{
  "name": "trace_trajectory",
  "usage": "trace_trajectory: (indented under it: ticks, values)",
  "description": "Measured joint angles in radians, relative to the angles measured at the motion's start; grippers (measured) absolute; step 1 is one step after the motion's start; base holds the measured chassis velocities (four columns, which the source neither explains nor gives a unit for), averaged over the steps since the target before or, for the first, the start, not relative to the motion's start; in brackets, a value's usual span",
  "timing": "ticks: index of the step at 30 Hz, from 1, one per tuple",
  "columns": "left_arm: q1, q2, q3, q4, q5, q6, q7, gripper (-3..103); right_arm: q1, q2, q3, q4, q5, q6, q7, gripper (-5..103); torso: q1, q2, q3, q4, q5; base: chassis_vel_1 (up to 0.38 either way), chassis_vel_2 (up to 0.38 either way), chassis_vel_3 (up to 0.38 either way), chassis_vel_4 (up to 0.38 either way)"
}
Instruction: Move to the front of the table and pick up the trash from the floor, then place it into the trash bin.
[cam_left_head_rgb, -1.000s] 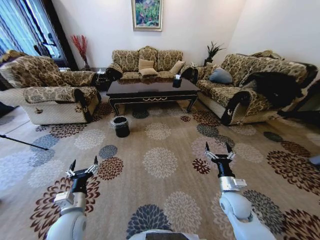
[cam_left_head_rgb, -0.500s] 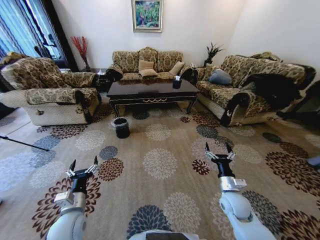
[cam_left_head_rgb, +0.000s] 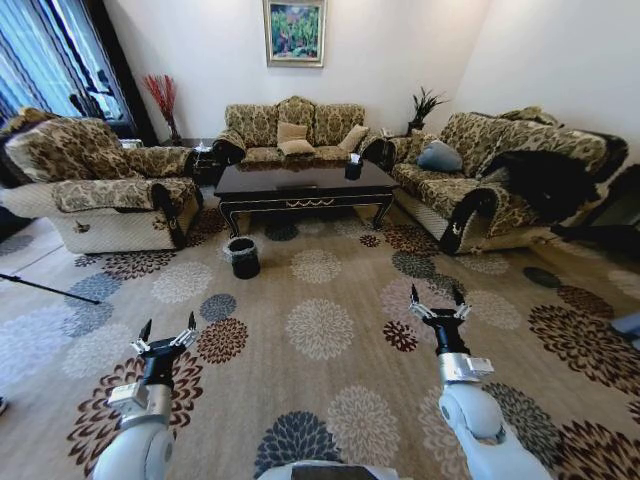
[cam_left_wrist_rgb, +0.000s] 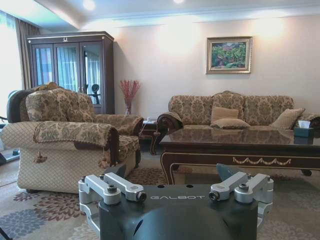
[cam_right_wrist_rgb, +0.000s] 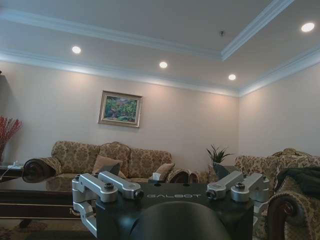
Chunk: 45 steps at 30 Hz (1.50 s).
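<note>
The bin stands on the flowered carpet just off the table's front left leg. Trash is too small to make out on the floor. The table sits between three patterned sofas, well ahead of the robot. The left gripper and right gripper are held well above the carpet, each with fingers spread apart, holding nothing.

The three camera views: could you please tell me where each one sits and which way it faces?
Head view: high on the robot, looking forward and down over the carpet at the table and trash bin; left gripper and right gripper show, both open.
Left wrist view: well above the carpet, level, facing the table.
Right wrist view: tilted up toward the ceiling.
All three share the painting.
</note>
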Motion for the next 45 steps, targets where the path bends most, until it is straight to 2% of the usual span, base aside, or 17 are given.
trace_trajectory:
  ticks: [45]
  values:
    - [0.000, 0.000, 0.000, 0.000, 0.000, 0.000, 0.000, 100, 0.000, 0.000, 0.000, 0.000, 0.000, 0.000, 0.000, 100, 0.095, 0.214, 0.118, 0.0000, 0.0000, 0.000, 0.000, 0.000, 0.000]
